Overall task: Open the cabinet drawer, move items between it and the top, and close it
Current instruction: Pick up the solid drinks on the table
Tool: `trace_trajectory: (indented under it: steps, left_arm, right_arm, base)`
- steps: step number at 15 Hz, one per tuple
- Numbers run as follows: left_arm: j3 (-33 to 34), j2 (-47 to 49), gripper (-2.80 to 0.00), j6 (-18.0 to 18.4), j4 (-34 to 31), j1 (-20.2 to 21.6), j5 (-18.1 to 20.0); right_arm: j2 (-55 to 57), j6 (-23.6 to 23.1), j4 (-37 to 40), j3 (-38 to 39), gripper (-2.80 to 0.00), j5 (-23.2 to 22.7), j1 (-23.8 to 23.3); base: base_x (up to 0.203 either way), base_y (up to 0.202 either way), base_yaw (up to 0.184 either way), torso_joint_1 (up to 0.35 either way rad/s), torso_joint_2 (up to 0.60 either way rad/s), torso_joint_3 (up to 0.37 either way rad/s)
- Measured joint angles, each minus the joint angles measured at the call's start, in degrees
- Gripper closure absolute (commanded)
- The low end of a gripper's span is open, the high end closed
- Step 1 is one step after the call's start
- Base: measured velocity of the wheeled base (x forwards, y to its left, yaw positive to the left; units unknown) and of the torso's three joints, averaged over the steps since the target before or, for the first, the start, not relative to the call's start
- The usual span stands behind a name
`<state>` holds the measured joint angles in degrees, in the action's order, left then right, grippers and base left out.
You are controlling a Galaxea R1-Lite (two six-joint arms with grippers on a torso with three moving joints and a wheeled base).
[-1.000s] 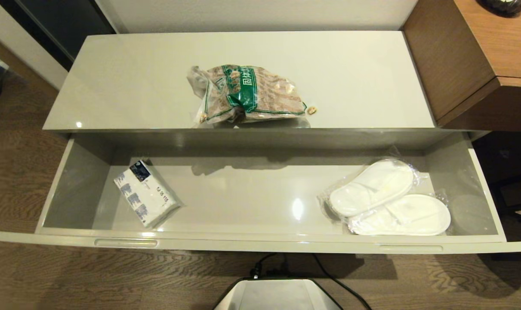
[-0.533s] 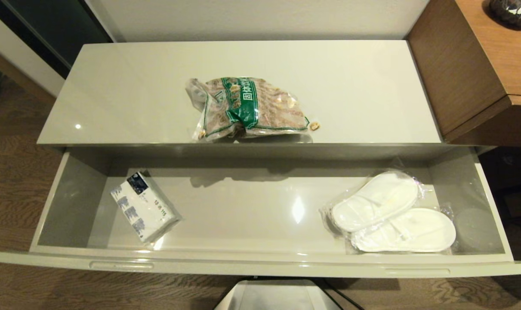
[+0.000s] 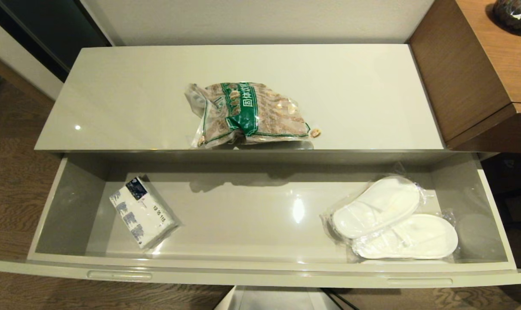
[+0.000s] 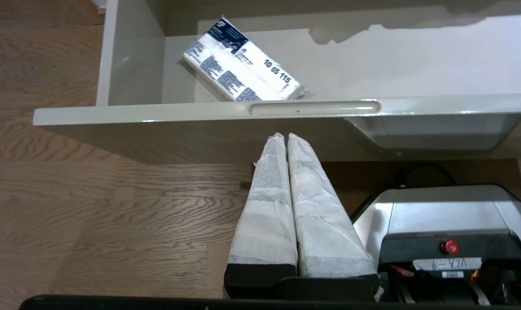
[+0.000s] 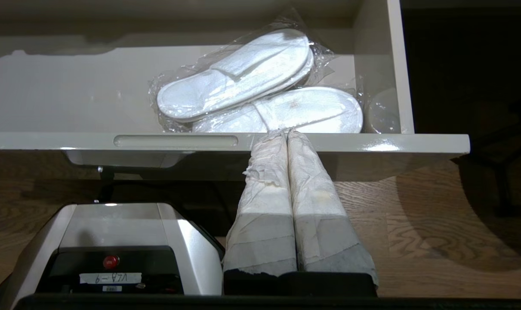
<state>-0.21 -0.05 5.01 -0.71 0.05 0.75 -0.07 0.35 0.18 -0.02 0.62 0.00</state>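
- Against the earlier head view the whole scene is seen shifted toward 6 o'clock, so the camera has moved; nothing is displaced.
- The bag (image 3: pixel 248 114) is laid on the top (image 3: pixel 114 99), toward 12 o'clock of the open cabinet drawer (image 3: pixel 260 275).
- A tissue pack (image 3: pixel 142 212) is kept at 9 o'clock, wrapped slippers (image 3: pixel 393 219) at 3 o'clock.
- The left gripper (image 4: pixel 285 137) and right gripper (image 5: pixel 285 134) are pressed together, empty, below the drawer front.

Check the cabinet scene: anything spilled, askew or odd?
One brown piece lies loose on the top, just beside the snack bag, as if spilled. In the open drawer, the tissue pack lies askew. The wrapped slippers look fine.
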Motion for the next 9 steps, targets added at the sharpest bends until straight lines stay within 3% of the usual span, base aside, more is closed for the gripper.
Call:
trace_trajectory:
  steps: [9]
  left_arm:
    - [0.11, 0.0, 0.0, 0.27, 0.18, -0.05, 0.02]
  right_arm:
    - [0.0, -0.05, 0.0, 0.02, 0.0, 0.0, 0.0]
  base:
    - [0.0, 0.0, 0.0, 0.0, 0.0, 0.0]
